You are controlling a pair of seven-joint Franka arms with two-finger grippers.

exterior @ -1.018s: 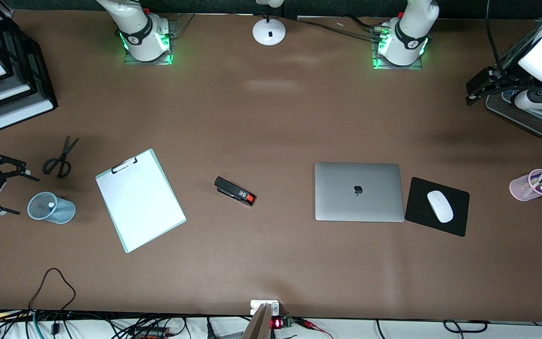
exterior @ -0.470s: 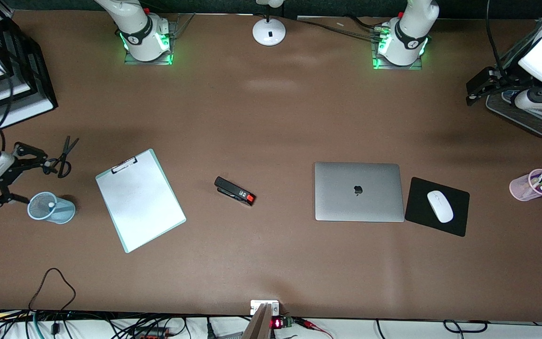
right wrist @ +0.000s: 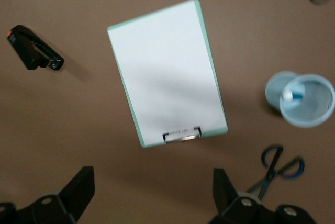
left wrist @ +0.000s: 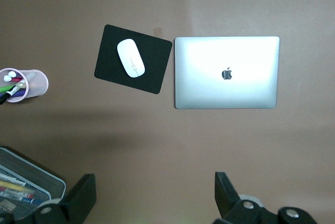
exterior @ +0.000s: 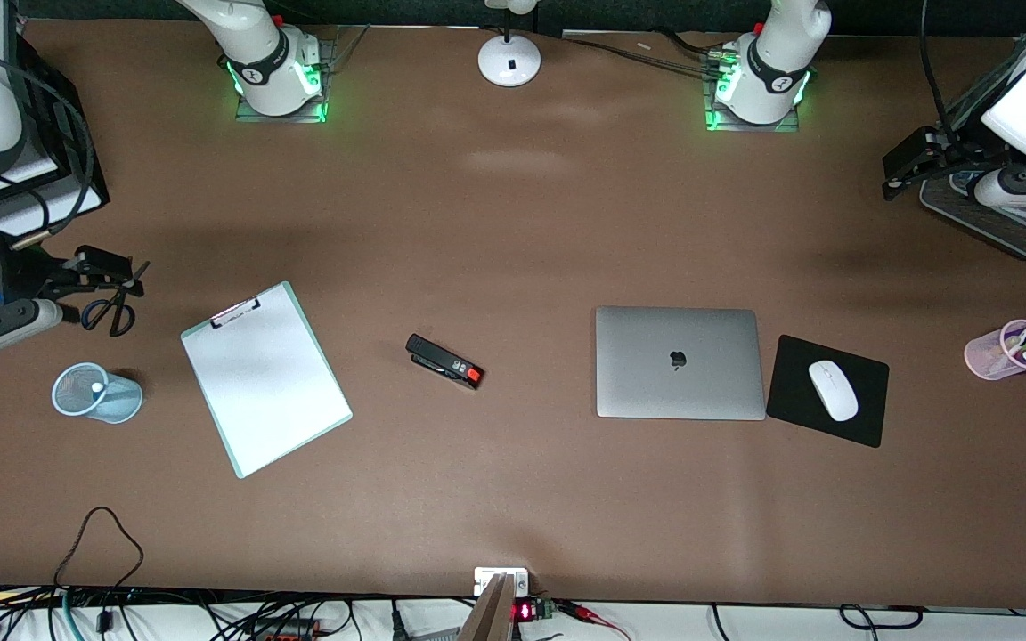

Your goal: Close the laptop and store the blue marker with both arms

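Note:
The laptop lies flat with its silver lid down and the dark apple logo up; the left wrist view shows the laptop the same way. The blue marker stands in a light-blue mesh cup at the right arm's end of the table. Only the blue marker's white tip and a bit of blue body show above the rim. My right gripper hangs open over the scissors, holding nothing. My left gripper waits open over bare table at the left arm's end.
A clipboard and a black stapler lie between the cup and the laptop. A black mouse pad with a white mouse adjoins the laptop. A pink pen cup, a mesh tray, stacked paper trays and a lamp base line the edges.
My right gripper has swung away from beside the mesh cup to over the scissors, turning as it went. The left arm, laptop and marker have not moved.

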